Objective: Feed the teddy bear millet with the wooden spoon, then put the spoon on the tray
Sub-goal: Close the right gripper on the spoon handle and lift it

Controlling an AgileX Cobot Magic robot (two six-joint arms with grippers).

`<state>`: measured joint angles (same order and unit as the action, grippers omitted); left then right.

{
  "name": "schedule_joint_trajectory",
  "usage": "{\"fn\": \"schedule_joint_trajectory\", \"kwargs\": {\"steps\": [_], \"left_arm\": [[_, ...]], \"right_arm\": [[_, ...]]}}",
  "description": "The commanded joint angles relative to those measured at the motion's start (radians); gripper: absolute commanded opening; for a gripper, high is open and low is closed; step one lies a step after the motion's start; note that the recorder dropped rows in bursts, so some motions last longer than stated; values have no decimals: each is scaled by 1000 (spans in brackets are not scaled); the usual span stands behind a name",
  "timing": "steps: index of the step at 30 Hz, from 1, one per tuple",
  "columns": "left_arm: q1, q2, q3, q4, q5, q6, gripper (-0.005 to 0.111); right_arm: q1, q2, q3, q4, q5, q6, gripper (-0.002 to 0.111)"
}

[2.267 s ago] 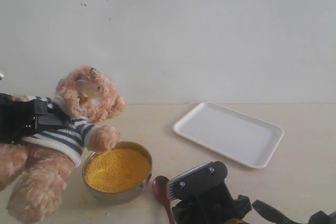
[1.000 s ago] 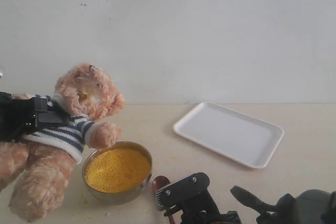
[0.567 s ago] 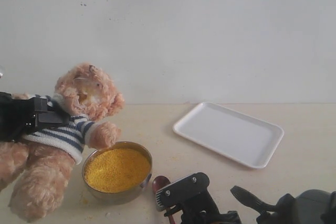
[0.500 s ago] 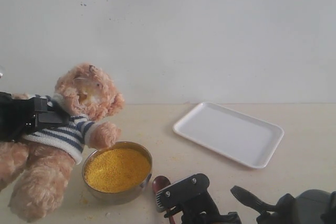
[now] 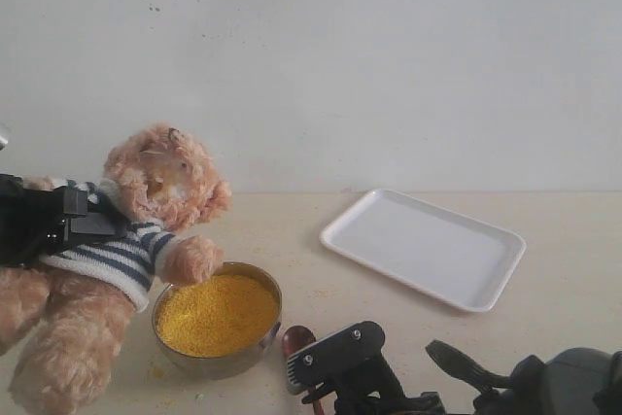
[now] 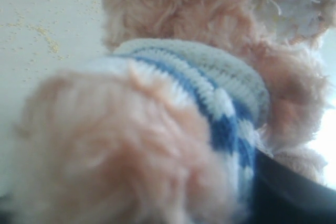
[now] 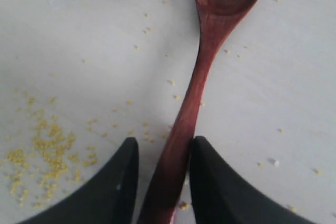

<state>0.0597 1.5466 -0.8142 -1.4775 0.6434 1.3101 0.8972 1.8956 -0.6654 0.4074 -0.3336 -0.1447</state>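
Observation:
The teddy bear (image 5: 146, 211) hangs tilted at the left, one paw over the rim of the metal bowl of millet (image 5: 216, 314). My left gripper (image 5: 78, 223) is shut on its striped torso. In the left wrist view the teddy bear (image 6: 173, 77) fills the frame. The wooden spoon (image 5: 295, 339) lies on the table beside the bowl. My right gripper (image 7: 164, 153) straddles the wooden spoon (image 7: 202, 72) at its handle, open: one finger touches the handle and a gap shows at the other. The white tray (image 5: 425, 248) sits empty at the right.
Loose millet grains (image 7: 44, 148) are scattered on the table near the spoon. A white wall stands behind the table. The right arm's black body (image 5: 544, 386) fills the lower right corner.
The right gripper dropped and drew back over the spoon handle, then held still. The bear has hardly moved in the last half second.

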Motion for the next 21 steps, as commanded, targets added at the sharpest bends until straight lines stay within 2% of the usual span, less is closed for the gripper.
{"fn": "schedule_joint_trajectory", "kwargs": {"steps": [1,8,10,11,12,21], "left_arm": [[0,-5,2,-7,18,2,4],[0,-5,2,-7,20,2,4],[0,-5,2,-7,20,2,4],[0,-5,2,-7,20,2,4],[0,-5,2,-7,20,2,4],[0,-5,2,-7,6,2,4]], "right_arm": [[-10,1,1,6,58,4,19],[-10,1,1,6,66,4,17],[-10,1,1,6,66,7,12],[-10,1,1,6,66,7,2],[-10,1,1,15,66,7,-1],[-10,-23,5,127,24,-27,0]]}}
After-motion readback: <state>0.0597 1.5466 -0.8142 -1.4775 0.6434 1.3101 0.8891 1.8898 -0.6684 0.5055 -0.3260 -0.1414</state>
